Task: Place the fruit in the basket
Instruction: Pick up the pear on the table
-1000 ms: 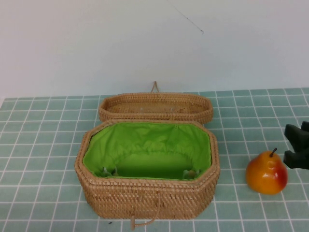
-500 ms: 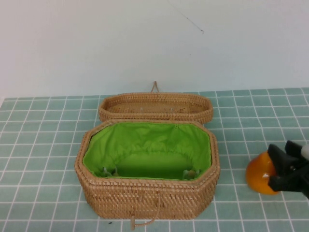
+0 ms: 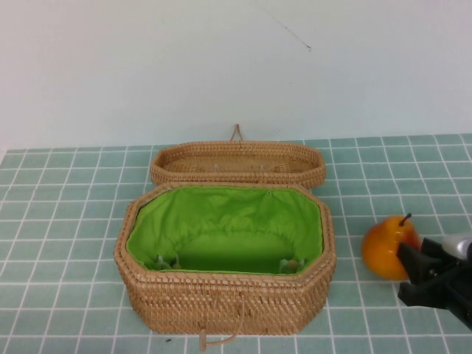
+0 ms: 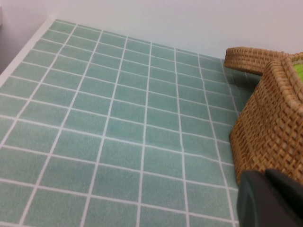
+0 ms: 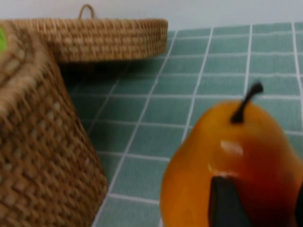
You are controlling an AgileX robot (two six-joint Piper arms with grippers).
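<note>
Partly behind the right tool (image 3: 420,274), pear (image 3: 385,246); left tool (image 4: 270,198) cropped.

You see the right gripper (image 3: 426,274) at about four o'clock in the high view: matte black, blocky fingers with angular edges, and behind them a small silver-grey metal part on the wrist. From its own wrist camera, one black finger (image 5: 226,203) has a narrow tapered tip. The left gripper (image 4: 271,198) shows only as a dark charcoal, smooth, rounded block.
</note>
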